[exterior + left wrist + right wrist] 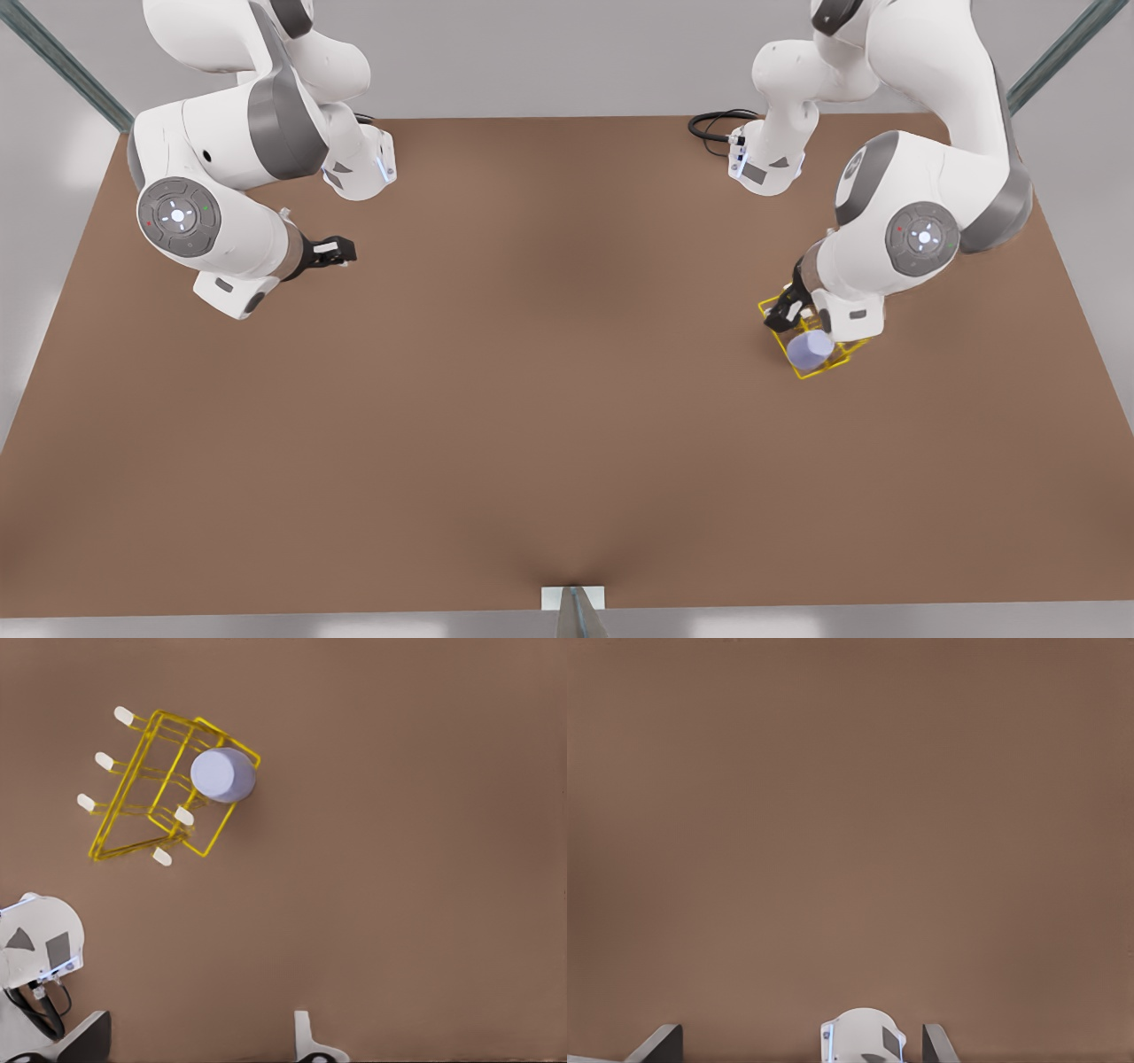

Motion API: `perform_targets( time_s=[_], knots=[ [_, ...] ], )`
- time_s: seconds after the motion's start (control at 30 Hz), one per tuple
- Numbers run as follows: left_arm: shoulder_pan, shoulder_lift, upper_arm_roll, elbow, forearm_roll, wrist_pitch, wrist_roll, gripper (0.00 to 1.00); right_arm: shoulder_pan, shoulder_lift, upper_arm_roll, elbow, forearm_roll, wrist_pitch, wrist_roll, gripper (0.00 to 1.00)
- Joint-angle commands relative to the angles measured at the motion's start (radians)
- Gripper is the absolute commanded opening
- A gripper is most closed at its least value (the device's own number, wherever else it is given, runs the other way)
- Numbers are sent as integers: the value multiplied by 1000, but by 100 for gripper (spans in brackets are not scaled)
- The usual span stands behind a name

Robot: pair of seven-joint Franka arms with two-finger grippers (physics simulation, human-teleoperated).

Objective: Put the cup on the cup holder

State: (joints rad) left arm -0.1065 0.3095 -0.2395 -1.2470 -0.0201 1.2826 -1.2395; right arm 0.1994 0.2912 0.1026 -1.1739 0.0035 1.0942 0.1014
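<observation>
Your cup (810, 350) sits inverted on the yellow cup holder (837, 359), at the front view's right on the brown table (532, 399). The left gripper (788, 310) hovers just above the rack, fingers apart and empty. The right gripper (335, 252) waits over bare tabletop at far left, fingers apart. Grey walls surround.

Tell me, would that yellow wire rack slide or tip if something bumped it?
Probably it slides: the rack is thin open wire, so likely light, lying on a smooth table. Tipping seems less likely, since its frame looks wide and low. The cup perched on it might topple first.
</observation>
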Motion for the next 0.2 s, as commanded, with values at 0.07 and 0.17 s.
perform_targets(
  time_s=[0.07,0.17],
  knots=[
    [19,2,-32,18,51,-114,713,100,0,-1,0,0,3,0,1,100],
    [18,10,-34,18,49,-114,713,100,0,-1,0,0,3,0,1,100]
  ],
)
